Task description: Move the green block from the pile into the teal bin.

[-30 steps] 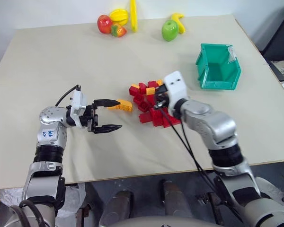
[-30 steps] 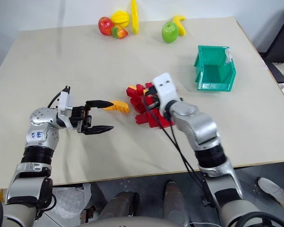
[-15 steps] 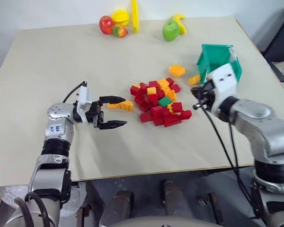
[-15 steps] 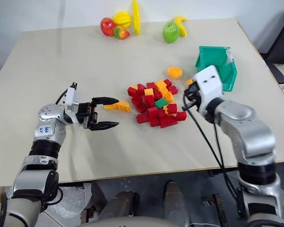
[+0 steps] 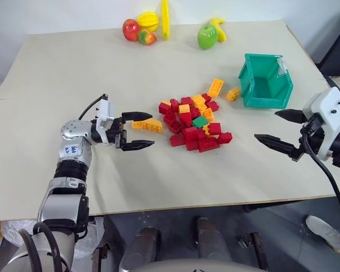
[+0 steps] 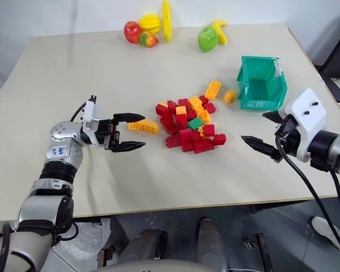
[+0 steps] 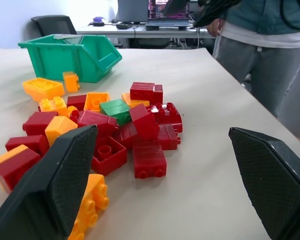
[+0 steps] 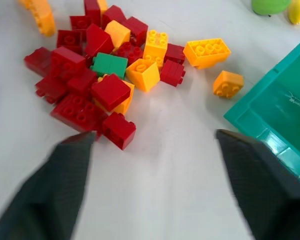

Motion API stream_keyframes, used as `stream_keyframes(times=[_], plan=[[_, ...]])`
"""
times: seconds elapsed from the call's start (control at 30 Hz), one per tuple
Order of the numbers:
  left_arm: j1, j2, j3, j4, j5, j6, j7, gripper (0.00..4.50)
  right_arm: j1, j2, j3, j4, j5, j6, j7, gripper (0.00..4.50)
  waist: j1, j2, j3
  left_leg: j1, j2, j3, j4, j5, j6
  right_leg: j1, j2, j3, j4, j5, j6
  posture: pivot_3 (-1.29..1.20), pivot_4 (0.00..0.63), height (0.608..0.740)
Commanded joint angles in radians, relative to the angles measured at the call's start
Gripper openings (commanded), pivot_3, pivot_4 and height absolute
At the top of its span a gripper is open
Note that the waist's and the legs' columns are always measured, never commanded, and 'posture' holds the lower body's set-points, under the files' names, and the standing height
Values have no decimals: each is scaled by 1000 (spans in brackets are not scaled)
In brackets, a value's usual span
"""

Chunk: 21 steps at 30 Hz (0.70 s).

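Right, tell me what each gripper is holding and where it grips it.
Nothing is held. The left gripper and right gripper both have open jaws with nothing between them; the green block lies in the pile.

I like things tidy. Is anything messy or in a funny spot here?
A bit. Two orange bricks lie apart from the pile, near the teal bin. The green block is in the pile, not the bin.

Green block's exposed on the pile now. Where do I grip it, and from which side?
Grip the green block across its two upright side walls, coming from above. It lies on its side near the top of the pile, with red and yellow bricks crowding its sides, so a level approach would likely hit neighbours first. The open right gripper, on the side of the teal bin, looks better placed.
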Motion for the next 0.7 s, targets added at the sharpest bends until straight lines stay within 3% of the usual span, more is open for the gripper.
stream_keyframes(times=[0.03, 0.23, 0.43, 0.7], plan=[[-24, -6, 12, -2, -4, -22, -31, 4500, -108, 7, 76, -21, 8, 40, -73, 4464, -2, 0, 0, 0, 0, 1, 0, 0, 0, 0, 0, 0, 0, 0, 0, 0, 150, 740], [-13, -16, 16, -17, -8, -29, -24, 4500, -414, 148, 376, 152, -87, 112, -202, 4464, -5, -1, 1, 1, 1, 3, 1, 0, 0, -1, -1, 0, 0, 2, -2, 0, 150, 740], [24, -19, 28, -60, -17, -30, -2, 4500, -626, 323, 627, 498, -230, 36, -195, 4464, -7, -1, 1, -1, 1, 3, 0, 0, 0, -3, -1, -1, 2, 2, -1, 0, 150, 740], [109, 5, 52, -170, -27, -6, 40, 4500, -739, 444, 774, 727, -341, -51, -90, 4464, -14, -1, 1, -7, 0, 0, 2, 0, 0, -7, -1, -4, 1, 2, -1, 0, 150, 740]])
